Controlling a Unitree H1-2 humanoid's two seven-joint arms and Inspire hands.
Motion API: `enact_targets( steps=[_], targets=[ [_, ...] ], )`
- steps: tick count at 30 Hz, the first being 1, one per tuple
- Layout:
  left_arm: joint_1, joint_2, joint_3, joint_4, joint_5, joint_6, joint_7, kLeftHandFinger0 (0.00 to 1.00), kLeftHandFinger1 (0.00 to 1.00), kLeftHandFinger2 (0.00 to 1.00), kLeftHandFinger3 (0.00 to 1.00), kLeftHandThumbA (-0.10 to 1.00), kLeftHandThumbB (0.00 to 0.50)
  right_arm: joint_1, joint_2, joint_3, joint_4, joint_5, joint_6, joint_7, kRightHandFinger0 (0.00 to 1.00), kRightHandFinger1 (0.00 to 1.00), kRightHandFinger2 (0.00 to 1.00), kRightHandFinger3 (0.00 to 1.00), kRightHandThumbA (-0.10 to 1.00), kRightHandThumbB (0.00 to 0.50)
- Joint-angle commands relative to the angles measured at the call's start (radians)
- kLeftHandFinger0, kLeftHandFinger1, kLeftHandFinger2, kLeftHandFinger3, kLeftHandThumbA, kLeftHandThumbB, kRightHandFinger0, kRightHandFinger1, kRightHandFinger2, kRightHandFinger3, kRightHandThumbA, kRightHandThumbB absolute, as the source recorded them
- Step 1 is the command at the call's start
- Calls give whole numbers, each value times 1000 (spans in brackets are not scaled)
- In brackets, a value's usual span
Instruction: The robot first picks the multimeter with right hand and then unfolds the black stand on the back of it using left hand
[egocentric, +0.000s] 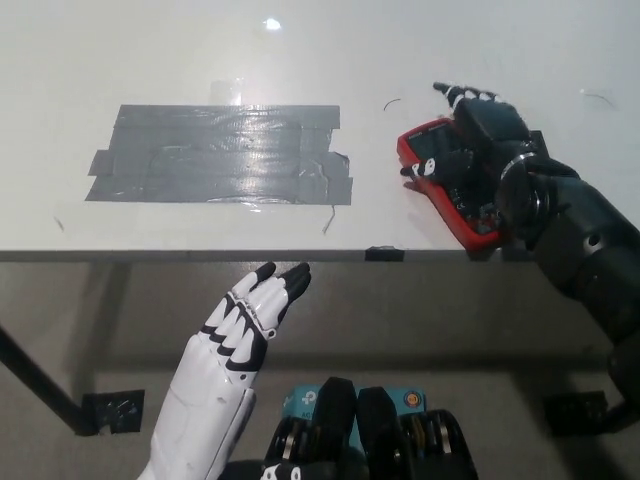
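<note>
The right robot hand (478, 150) drapes over the red multimeter (440, 180) at the counter's (180, 60) near right edge, fingers spread, not yet closed around it. It should wrap both sides before lifting, since the edge is close. The left robot hand (245, 325) waits open below the counter, with free room leftward.

A table (150, 60) fills the upper half of the frame, with a taped patch (220, 155) on it left of centre. The multimeter (447, 180) lies on the table at the right, near its front edge, with the right hand (480, 150) over it. The left hand (245, 325) sits at lower left, in front of the table edge and well apart from the multimeter.
</note>
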Motion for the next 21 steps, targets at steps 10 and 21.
enact_targets(
  steps=[10, 21],
  targets=[
    [19, -10, 2, -11, 40, -8, 18, 1000, 1000, 1000, 1000, 1000, 267, -125, -88, -141, -131, -66, -32, -293, 1000, 1000, 1000, 1000, 1000, 470],
    [-97, 5, 52, 50, -69, 71, -3, 1000, 1000, 1000, 1000, 1000, 241, 36, -215, -423, -991, 21, 61, -106, 1000, 1000, 1000, 1000, 1000, 464]
  ],
)
